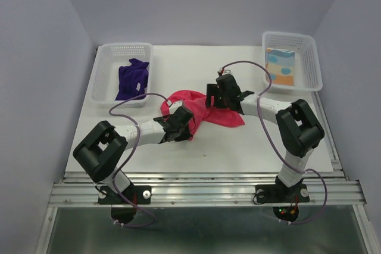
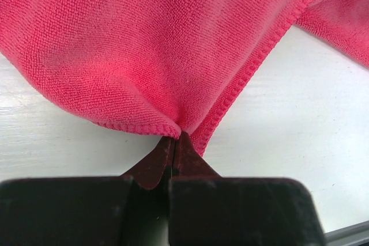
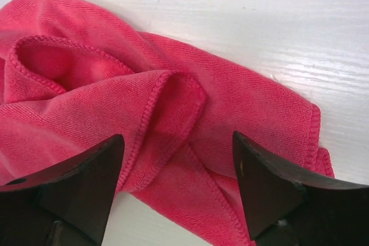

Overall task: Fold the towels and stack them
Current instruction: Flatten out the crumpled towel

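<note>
Pinching the pink towel [image 1: 209, 115] by a sliver of hem, the left gripper [image 2: 174, 140] is clamped tight at the middle of the table [image 1: 268, 141]; that hold could be lost if the cloth is tugged. The right gripper [image 3: 177, 139] is closing over a raised fold, nothing caught, and two layers could be taken together. The purple towel [image 1: 132, 78] is crumpled in the left basket [image 1: 101, 75]; the blue towel [image 1: 280, 68] lies folded in the right basket [image 1: 312, 57].
</note>
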